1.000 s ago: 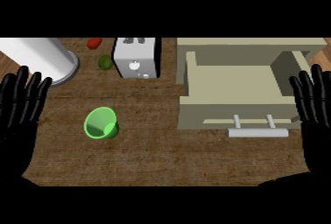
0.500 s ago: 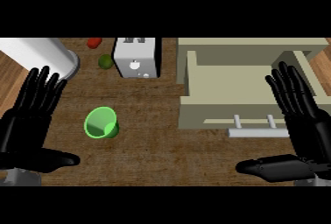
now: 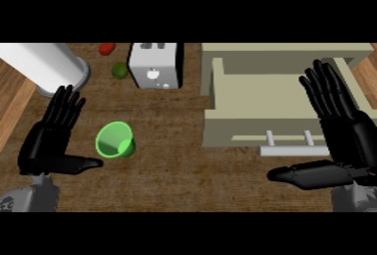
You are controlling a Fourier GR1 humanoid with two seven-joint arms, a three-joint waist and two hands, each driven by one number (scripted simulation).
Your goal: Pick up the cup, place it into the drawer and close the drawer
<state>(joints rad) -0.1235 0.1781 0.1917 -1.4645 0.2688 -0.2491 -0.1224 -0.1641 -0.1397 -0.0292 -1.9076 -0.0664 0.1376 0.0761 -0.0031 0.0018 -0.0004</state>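
A green cup (image 3: 115, 140) stands upright on the wooden counter, left of centre, its mouth facing the view. A beige drawer (image 3: 274, 102) stands pulled open at the right, nothing inside it, with a pale handle (image 3: 288, 147) on its front. My left hand (image 3: 52, 137) is open, fingers straight and pointing away, thumb out toward the cup, just left of it and apart from it. My right hand (image 3: 344, 130) is open too, over the drawer's right side, its thumb stretched left below the handle.
At the back stand a white toaster (image 3: 154, 64), a large white cylinder (image 3: 46, 65), a green fruit (image 3: 119, 70) and a red one (image 3: 106, 48). Wooden counter (image 3: 184, 174) spreads between my hands.
Both hands have come in from the view's side edges toward the middle and moved forward. The cup and the drawer have stayed put.
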